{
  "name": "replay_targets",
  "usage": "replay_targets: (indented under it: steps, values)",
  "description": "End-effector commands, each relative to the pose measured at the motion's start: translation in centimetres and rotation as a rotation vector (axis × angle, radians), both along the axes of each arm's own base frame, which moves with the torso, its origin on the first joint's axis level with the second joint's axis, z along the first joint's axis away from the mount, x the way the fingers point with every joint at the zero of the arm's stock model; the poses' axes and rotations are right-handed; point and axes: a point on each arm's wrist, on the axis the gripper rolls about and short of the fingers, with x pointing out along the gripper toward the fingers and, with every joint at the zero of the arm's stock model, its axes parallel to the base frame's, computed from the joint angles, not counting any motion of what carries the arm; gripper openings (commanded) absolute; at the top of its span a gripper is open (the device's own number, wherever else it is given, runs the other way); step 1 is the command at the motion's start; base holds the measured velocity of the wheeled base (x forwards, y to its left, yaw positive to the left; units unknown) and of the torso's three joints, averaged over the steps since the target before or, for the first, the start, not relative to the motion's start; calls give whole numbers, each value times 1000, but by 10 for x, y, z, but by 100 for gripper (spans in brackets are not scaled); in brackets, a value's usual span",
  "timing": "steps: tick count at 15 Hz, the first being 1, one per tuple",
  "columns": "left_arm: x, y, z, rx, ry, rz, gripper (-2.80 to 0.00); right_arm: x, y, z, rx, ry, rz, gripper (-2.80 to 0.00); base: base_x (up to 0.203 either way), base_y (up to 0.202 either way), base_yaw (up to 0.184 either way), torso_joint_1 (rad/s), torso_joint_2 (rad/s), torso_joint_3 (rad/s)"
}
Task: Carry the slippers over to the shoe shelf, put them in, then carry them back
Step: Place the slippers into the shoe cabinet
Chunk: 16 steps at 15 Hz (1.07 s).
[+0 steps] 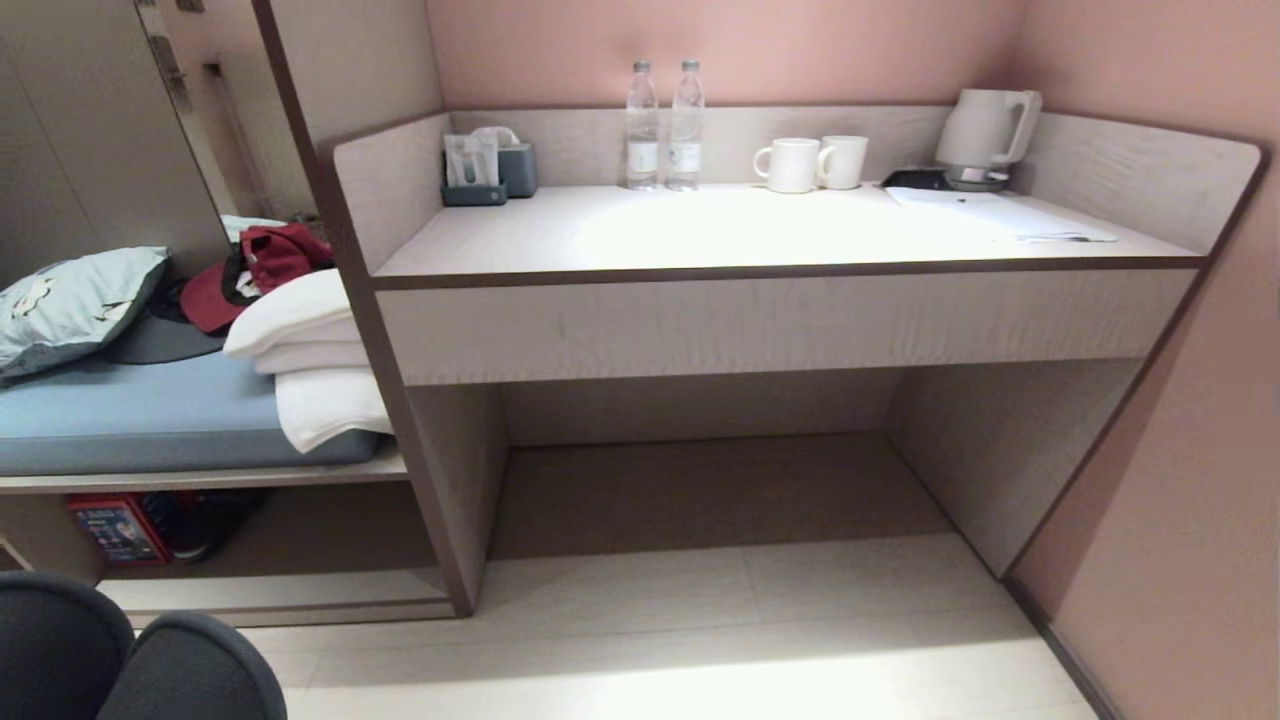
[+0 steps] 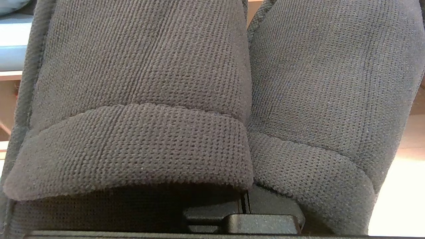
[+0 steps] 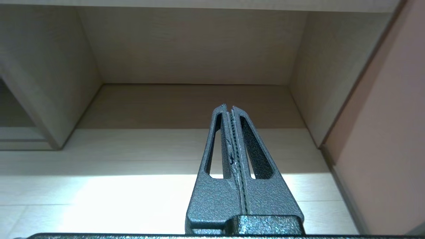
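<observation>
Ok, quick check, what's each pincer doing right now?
Left pincer: shut on the slippers, both hanging in front of its camera.
Right pincer: shut, holding nothing, pointing at the floor before the desk opening.

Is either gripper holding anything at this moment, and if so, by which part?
The left gripper is shut on the slippers, both together, gripping near their open heel ends; the exact contact is hidden. The right gripper is shut and empty.

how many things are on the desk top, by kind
water bottles: 2
white mugs: 2
kettle: 1
tissue and sachet holder: 1
paper sheet: 1
total: 7
</observation>
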Motion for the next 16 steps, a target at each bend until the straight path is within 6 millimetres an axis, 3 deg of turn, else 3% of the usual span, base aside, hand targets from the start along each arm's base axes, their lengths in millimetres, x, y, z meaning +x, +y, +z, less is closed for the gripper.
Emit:
replay_targets:
  steps: [1, 13, 16]
  values:
    - [0, 0, 0, 0, -1, 0, -280, 0, 0, 0, 0, -1, 0, -280, 0, 193, -4, 4, 0, 2]
    - [0, 0, 0, -2, -1, 0, -280, 0, 0, 0, -1, -1, 0, -280, 0, 195, -1, 2, 1, 1]
    - [0, 0, 0, -2, -1, 0, -280, 0, 0, 0, 0, -1, 0, -280, 0, 112, -3, 2, 2, 4]
